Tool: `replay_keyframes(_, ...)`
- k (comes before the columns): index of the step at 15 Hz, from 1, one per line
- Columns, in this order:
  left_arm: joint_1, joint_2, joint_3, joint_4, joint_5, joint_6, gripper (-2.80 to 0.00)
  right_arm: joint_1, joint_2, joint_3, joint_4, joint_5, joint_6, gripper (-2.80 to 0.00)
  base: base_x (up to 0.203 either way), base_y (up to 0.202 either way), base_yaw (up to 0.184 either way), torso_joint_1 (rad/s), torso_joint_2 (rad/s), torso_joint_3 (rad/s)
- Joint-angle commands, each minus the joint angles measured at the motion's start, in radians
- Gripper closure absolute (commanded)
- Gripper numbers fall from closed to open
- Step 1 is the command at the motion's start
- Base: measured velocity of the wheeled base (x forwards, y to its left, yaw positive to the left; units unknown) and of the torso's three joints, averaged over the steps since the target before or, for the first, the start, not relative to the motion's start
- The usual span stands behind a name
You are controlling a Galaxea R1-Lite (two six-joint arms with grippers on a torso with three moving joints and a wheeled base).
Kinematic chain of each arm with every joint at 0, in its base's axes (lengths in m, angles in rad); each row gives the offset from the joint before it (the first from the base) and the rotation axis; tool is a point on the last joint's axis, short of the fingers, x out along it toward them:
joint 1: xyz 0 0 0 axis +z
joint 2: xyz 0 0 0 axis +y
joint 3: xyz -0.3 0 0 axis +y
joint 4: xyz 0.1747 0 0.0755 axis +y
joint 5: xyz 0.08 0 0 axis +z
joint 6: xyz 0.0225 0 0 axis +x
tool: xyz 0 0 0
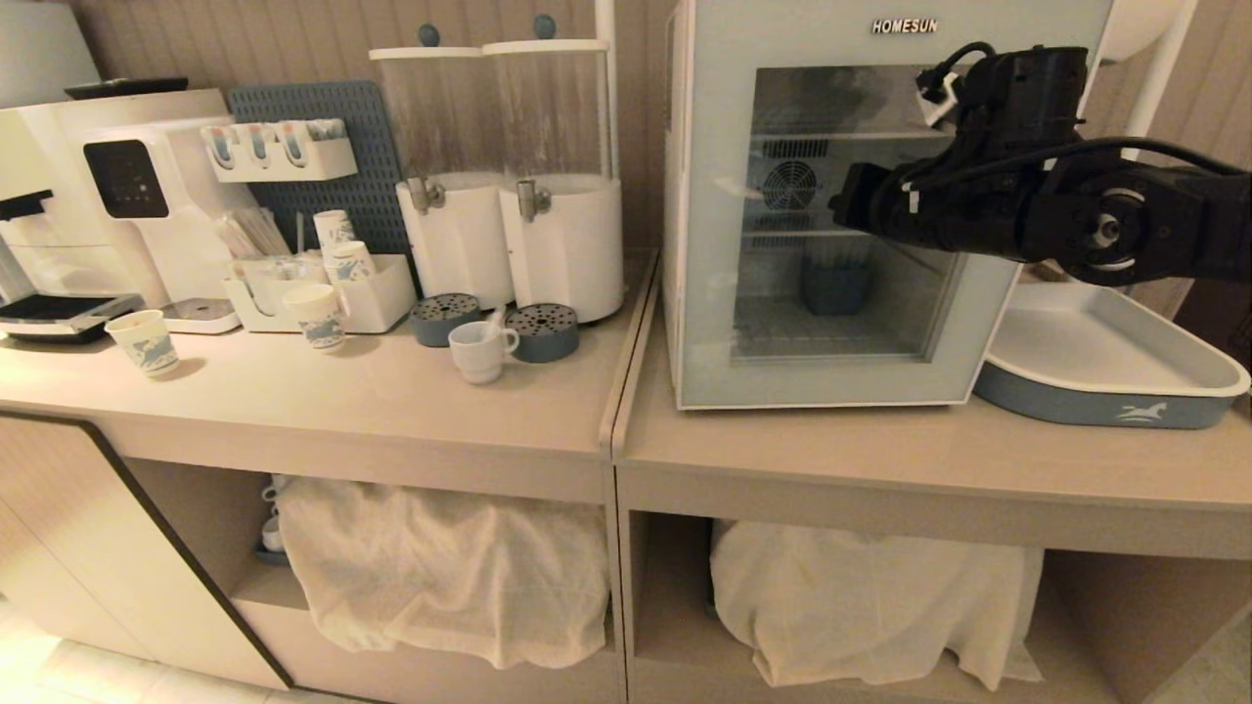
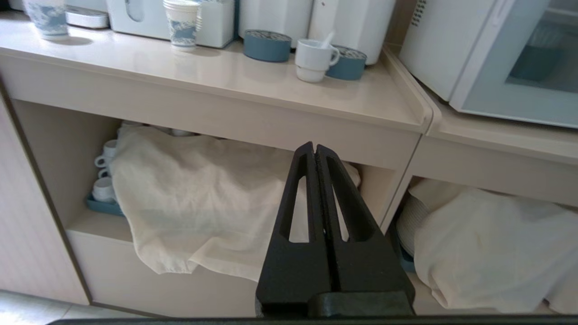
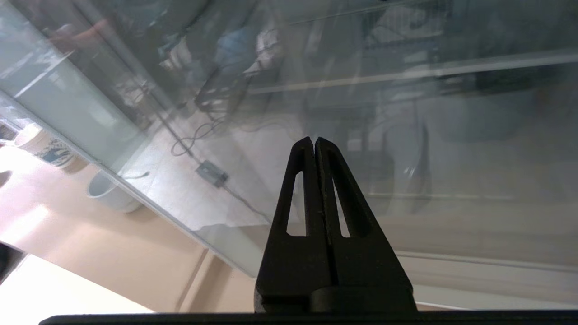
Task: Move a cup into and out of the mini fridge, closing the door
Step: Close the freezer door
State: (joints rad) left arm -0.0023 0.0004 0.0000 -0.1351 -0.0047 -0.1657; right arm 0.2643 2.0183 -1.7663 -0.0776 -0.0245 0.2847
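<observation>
Ceramic cup [image 1: 481, 350] at frame centre-left judged rigid, smooth, breakable; best taken by loop handle. Right hand [image 3: 314, 141] closed, empty, in front of glass door [image 1: 841, 210].

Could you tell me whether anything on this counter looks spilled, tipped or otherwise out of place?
Nothing stands out: the cup stands upright on the counter, the mini fridge door is shut, and no spill shows.
</observation>
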Motion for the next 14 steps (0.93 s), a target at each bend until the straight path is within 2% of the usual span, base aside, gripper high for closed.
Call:
replay_keyframes(1,-0.001,-0.005,0.04,-0.001,0.0,-0.001,0.0,-0.02,0.096,-0.113,0.052,-0.006,0.025,0.0,0.0,0.0,0.0,0.0,0.0,0.0)
replay_keyframes(3,-0.001,-0.005,0.04,-0.001,0.0,-0.001,0.0,-0.046,0.11,-0.133,0.08,-0.005,0.056,0.0,0.0,0.0,0.0,0.0,0.0,0.0)
replay_keyframes(5,-0.001,-0.005,0.04,-0.001,0.0,-0.001,0.0,-0.07,0.055,-0.073,0.077,0.006,0.072,0.0,0.0,0.0,0.0,0.0,0.0,0.0)
replay_keyframes(7,-0.001,-0.005,0.04,-0.001,0.0,-0.001,0.0,-0.101,-0.025,0.006,0.078,0.05,0.068,0.0,0.0,0.0,0.0,0.0,0.0,0.0)
replay_keyframes(10,-0.001,-0.005,0.04,-0.001,0.0,-0.001,0.0,-0.152,-0.182,0.172,0.077,0.109,0.05,0.0,0.0,0.0,0.0,0.0,0.0,0.0)
replay_keyframes(14,-0.001,-0.005,0.04,-0.001,0.0,-0.001,0.0,-0.239,-0.517,0.413,0.087,0.188,0.042,0.0,0.0,0.0,0.0,0.0,0.01,-0.003)
